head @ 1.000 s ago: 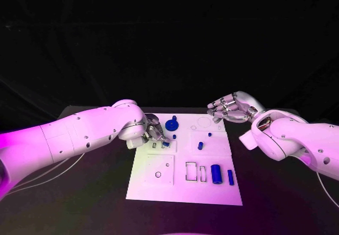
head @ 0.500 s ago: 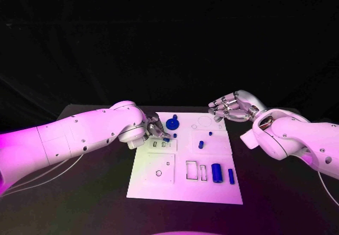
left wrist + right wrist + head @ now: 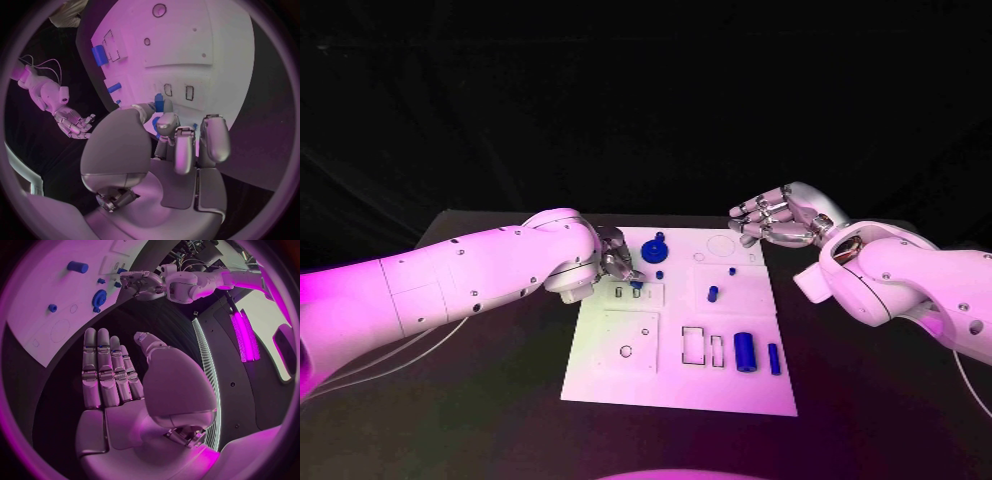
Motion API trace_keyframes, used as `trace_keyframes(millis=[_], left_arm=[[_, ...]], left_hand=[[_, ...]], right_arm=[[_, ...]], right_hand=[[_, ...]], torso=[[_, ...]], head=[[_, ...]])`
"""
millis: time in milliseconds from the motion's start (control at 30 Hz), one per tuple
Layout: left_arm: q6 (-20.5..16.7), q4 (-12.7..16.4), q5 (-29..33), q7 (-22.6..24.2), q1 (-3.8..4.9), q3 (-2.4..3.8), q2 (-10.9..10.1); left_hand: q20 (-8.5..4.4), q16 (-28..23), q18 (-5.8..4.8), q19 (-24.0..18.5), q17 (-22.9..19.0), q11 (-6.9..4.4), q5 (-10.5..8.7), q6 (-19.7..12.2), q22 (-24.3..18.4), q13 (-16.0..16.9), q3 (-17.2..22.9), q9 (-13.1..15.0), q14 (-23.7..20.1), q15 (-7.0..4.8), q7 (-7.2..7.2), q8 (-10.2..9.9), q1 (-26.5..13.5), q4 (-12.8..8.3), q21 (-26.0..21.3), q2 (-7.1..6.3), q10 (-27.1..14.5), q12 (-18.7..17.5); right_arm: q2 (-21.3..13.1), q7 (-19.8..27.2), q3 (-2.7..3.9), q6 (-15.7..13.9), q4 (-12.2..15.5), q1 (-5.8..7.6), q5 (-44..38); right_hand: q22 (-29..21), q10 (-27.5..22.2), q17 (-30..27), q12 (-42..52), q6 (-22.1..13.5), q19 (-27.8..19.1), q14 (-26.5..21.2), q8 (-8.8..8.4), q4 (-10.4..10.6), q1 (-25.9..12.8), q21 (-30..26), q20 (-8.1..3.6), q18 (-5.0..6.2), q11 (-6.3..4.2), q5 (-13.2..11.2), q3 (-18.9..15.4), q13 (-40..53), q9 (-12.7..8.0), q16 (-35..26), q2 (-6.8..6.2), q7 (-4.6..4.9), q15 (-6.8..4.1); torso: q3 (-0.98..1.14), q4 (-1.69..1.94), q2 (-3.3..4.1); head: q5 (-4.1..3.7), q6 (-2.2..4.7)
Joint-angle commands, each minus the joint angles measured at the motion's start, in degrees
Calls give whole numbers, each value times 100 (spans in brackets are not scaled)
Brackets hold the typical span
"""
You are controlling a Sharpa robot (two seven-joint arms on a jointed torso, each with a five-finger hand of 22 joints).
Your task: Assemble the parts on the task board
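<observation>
Pinching small blue part [image 3: 638, 285] at fingertips: left hand [image 3: 617, 264], low over left edge of task board [image 3: 678, 385], beside two small slots [image 3: 178, 91]. Right hand [image 3: 777, 221]: fingers together, nothing held, off board's far right corner. Blue gear [image 3: 656, 253] stands near far edge; large cylinder [image 3: 746, 352] and slim bar [image 3: 773, 358] lie near right edge.
</observation>
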Motion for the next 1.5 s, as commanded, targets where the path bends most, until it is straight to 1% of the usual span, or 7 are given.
trace_keyframes(millis=[33, 267, 433, 667, 800, 1067, 1500], left_arm=[[162, -23, -21, -46, -15, 2, 17], [182, -152, 41, -34, -86, 2, 87], [171, -182, 5, -35, -110, 1, 105], [249, -163, -55, -36, -123, 0, 110], [315, -131, -165, -40, -132, 0, 104], [396, -76, -350, -54, -142, 0, 76], [283, -57, -565, -137, -151, 1, 67]], left_hand=[[-8, 35, -68, 41, 1245, -3, -19, -13, 5, -10, 1078, 4, 519, -44, -48, 33, -60, -1063, 19, 2, 53, 3], [-9, 35, -68, 40, 1245, -5, -19, -15, 4, -10, 1087, 12, 519, -46, -51, 36, -81, -1067, 18, 1, 53, 2], [-9, 35, -68, 41, 1246, -5, -19, -16, 6, -12, 1090, 15, 519, -46, -51, 38, -90, -1068, 19, 0, 51, 0], [-10, 33, -69, 43, 1244, -7, -20, -20, 8, -19, 1097, 25, 519, -48, -54, 42, -116, -1072, 20, -3, 49, -7], [-10, 35, -69, 44, 1246, -9, -22, -23, 10, -23, 1099, 35, 519, -49, -58, 47, -149, -1073, 21, -9, 47, -12], [-11, 35, -71, 49, 1246, -14, -22, -21, 18, -9, 1104, 46, 519, -51, -65, 55, -165, -1084, 25, -17, 56, 3], [-13, 37, -72, 52, 1249, -27, -21, -7, 23, 0, 1119, 74, 521, -62, -80, 80, -206, -1113, 26, -31, 74, 17]], right_arm=[[4, 54, 1, -4, 1, -4, 8], [13, 56, 1, 11, -2, -8, 20], [14, 47, 1, 25, -5, -11, 58], [17, 33, 1, 52, -10, -12, 133], [31, 22, 1, 79, -25, -13, 208], [28, 15, 1, 97, -37, -16, 235], [31, 22, 1, 102, -42, -19, 239]], right_hand=[[-8, -15, -8, 1, -14, 6, -19, -35, 11, -67, -25, 12, 19, 19, 40, -8, -6, -2, -35, 7, 15, 33], [-13, -21, -12, -1, -17, 2, -24, -36, 12, -69, -29, 14, 18, 22, 44, -9, -8, -2, -37, 7, 17, 35], [-18, -24, -14, -2, -19, -1, -28, -37, 15, -75, -33, 15, 18, 24, 50, -11, -10, -2, -37, 9, 19, 37], [-18, -24, -14, -2, -19, -1, -28, -37, 15, -75, -33, 15, 18, 24, 50, -11, -10, -2, -37, 9, 19, 37], [-23, -28, -17, -3, -21, -3, -32, -38, 20, -82, -36, 17, 18, 26, 57, -13, -11, -2, -37, 12, 21, 39], [-23, -28, -17, -3, -21, -3, -32, -38, 20, -82, -36, 17, 18, 26, 57, -13, -11, -2, -37, 12, 21, 39], [-29, -33, -21, -4, -25, -7, -37, -39, 25, -90, -40, 19, 17, 29, 63, -16, -13, -3, -37, 15, 24, 42]], torso=[[-2, 1, -2], [-3, -7, 2], [-1, -9, 6], [1, 1, 4], [-1, -8, 2], [-1, -3, 2], [1, -3, 3]], head=[[3, -5], [15, 5], [9, 2], [15, -11], [15, -15], [9, -15], [21, -14]])
